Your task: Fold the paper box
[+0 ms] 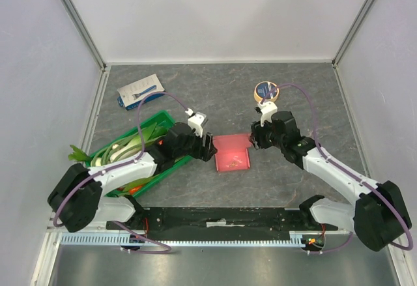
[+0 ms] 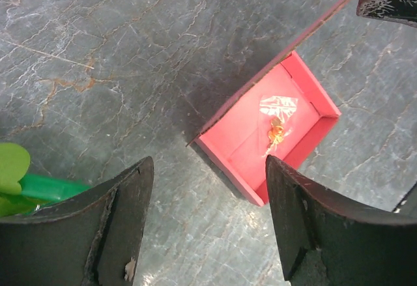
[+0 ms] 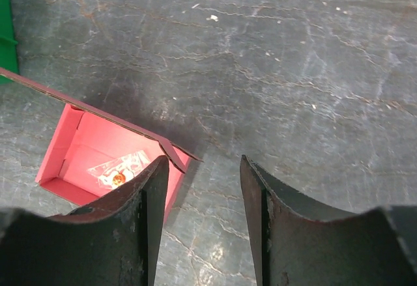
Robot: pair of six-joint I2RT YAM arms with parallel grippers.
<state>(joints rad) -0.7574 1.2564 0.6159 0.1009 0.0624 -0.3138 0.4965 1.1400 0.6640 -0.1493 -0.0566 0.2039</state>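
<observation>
Because the green crate (image 1: pixel 156 116) sits just left of the paper box (image 1: pixel 232 159), a wide swing by the left end effector (image 2: pixel 208 167) could, I judge, catch the crate's rim. That end effector hangs just left of the box, jaws spread and holding nothing. The box rests on the tabletop (image 1: pixel 215 97) between the two arms. Its tray walls are raised, its lid flap (image 1: pixel 231 140) is not yet closed, and a small wrapped item (image 2: pixel 277 120) lies inside. Thin card is light, so a push from one side alone would likely slide the box rather than fold the lid, or crease the flap off its score. Just right of the box the right end effector (image 3: pixel 203 162) is likewise released and empty. Closing low there could crush the corner tuck flap (image 3: pixel 172 152) or tip the contents out.
</observation>
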